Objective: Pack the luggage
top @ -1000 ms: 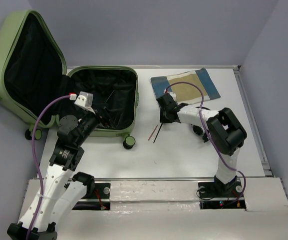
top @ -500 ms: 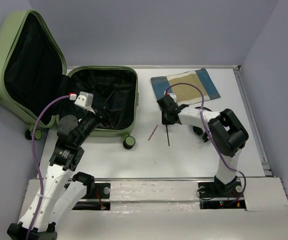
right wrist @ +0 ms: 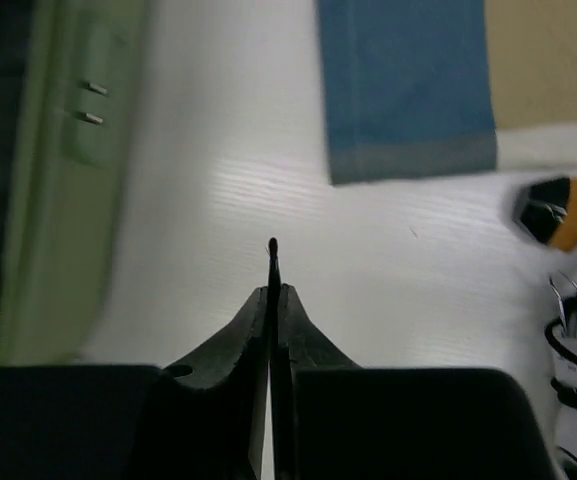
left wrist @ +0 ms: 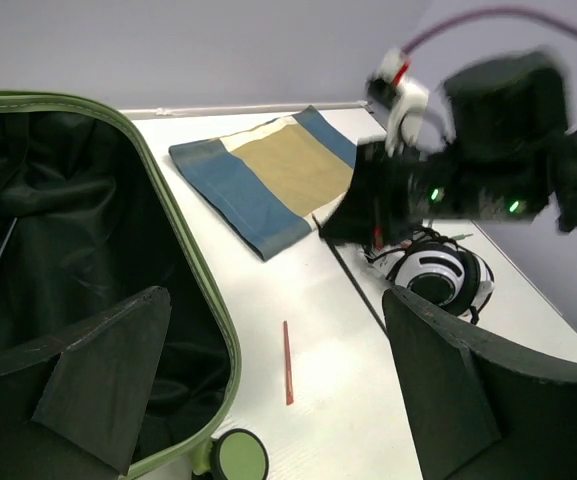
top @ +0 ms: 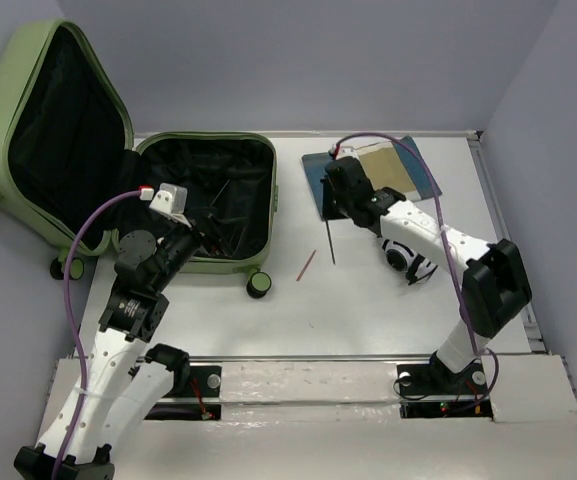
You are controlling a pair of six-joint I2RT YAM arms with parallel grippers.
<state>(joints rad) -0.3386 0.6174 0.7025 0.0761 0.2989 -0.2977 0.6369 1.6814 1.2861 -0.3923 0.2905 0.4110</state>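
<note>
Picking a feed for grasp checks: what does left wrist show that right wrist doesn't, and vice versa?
Left wrist only: the luggage interior with its black lining, one wheel, and a red stick lying loose.
Right wrist only: the right gripper shut on a thin dark stick, seen close up, plus a small orange-and-black object.
Both: the folded blue-and-tan cloth and the luggage's green shell edge.

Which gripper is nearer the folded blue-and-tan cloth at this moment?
Right. The right gripper, shut on a thin dark stick, hangs at the edge of the folded blue-and-tan cloth that faces the luggage. The left gripper is open over the luggage rim, farther off.
</note>
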